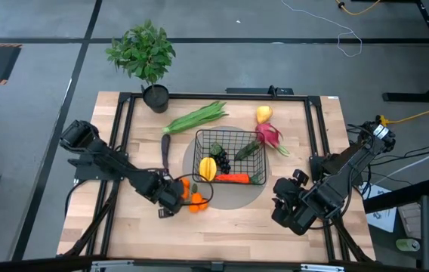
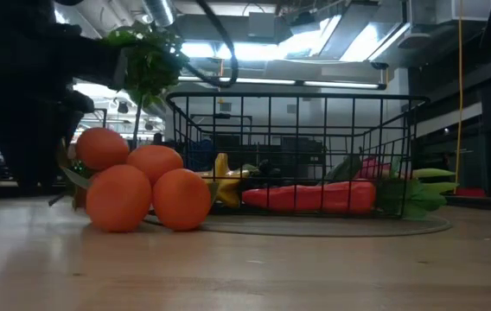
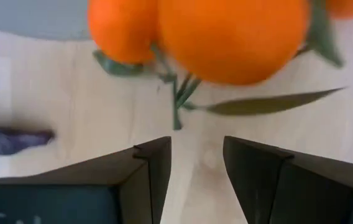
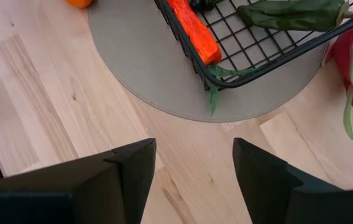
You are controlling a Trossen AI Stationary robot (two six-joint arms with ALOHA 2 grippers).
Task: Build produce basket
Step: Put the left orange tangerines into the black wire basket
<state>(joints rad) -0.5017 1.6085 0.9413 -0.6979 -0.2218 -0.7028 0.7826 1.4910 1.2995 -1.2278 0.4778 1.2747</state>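
Looking down from the high view, the basket [image 1: 228,157] sits mid-surface [image 1: 222,227] on a grey round mat [image 1: 233,198], holding a carrot [image 1: 232,178], yellow fruit [image 1: 208,168] and grapes [image 1: 220,159]. The left pincer [image 1: 177,198] lies just beside the tangerines [image 1: 192,195]; the right pincer [image 1: 288,202] waits near the surface's right edge.

Low view: tangerines [image 2: 137,187] rest beside the basket [image 2: 293,142].

Left wrist view: fingers [image 3: 148,174] parted, holding nothing, tangerines [image 3: 226,34] just ahead.

Right wrist view: fingers [image 4: 130,177] apart, empty.

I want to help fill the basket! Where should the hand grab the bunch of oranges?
Probably by one orange at the outer edge of the bunch, coming in low from the left hand's side. The oranges are round and joined by thin stems with leaves, which look too flimsy to pinch. The hand's open fingers already point at them.
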